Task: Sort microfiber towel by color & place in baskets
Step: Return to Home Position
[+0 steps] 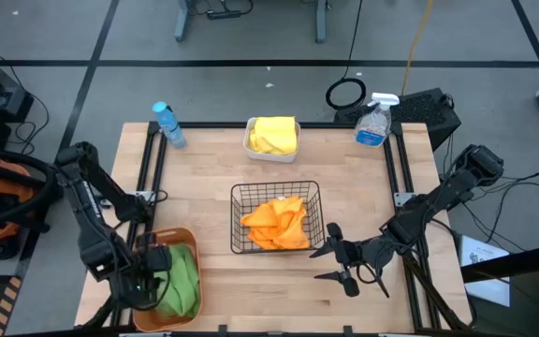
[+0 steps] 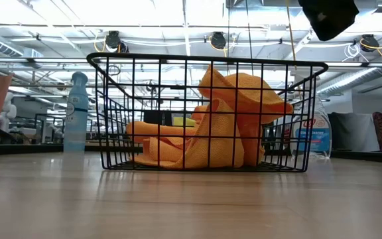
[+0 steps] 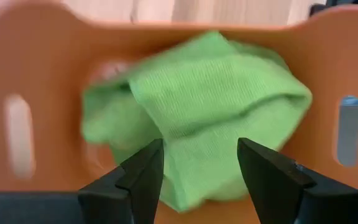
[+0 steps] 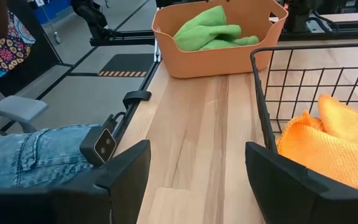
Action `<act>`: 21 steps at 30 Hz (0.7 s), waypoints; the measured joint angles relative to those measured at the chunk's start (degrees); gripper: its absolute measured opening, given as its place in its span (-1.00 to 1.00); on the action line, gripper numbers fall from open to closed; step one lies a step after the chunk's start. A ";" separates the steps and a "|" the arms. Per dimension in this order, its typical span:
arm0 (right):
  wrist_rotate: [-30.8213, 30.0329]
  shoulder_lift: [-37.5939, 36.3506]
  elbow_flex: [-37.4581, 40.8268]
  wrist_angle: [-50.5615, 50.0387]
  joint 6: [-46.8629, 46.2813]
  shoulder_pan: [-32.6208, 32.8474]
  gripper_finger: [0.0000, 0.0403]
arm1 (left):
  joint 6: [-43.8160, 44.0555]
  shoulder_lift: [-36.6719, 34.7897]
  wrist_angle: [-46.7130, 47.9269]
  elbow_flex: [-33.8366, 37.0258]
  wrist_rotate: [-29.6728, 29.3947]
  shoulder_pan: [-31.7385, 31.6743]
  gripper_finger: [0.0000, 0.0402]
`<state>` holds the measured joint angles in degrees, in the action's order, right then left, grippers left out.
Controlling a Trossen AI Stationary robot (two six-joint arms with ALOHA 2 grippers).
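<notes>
At the middle of the table stands the black wire basket [image 1: 236, 217]. It holds the orange towels [image 1: 277, 223], heaped loosely so that one fold rises almost to its rim in the low view. Beyond the basket, toward the far edge, the white tub [image 1: 248, 140] carries the yellow towels [image 1: 274, 134]. To the basket's near left sits the orange tub [image 1: 171, 235] with the green towels [image 1: 183, 279] crumpled inside. Each colour has its own container and no cloth lies on the bare wood, so the sorting itself looks complete.

The left gripper [image 3: 201, 146] hangs directly over the orange tub, on the side away from the basket. Its fingers are spread with nothing between them, and the green cloth lies below them in the tub, not pinched. It is placed where a drop into that tub would be made, and being empty it probably only has to lift clear.

The right gripper [image 1: 330, 257] hangs well above the table just right of the basket's near corner, spread wide and empty, apparently parked clear of the work.

A water bottle [image 1: 168, 124] and a spray bottle [image 1: 374, 122] stand beyond the basket to its left and right, apart from the sorting. Bringing the arms to rest seems to be all that is left. The left arm would best rise straight up, so its fingers do not snag the fuzzy cloth or the tub's rim.
</notes>
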<state>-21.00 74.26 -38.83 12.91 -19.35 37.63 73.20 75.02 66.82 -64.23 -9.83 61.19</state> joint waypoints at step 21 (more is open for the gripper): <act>1.03 -13.06 0.02 -16.31 16.45 -3.67 -0.15 | -73.66 -4.44 -22.50 -0.04 -20.29 -26.44 -0.95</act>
<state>-19.97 61.19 -38.81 -3.41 -2.90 33.96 -0.45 70.58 44.32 -64.27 -30.13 34.75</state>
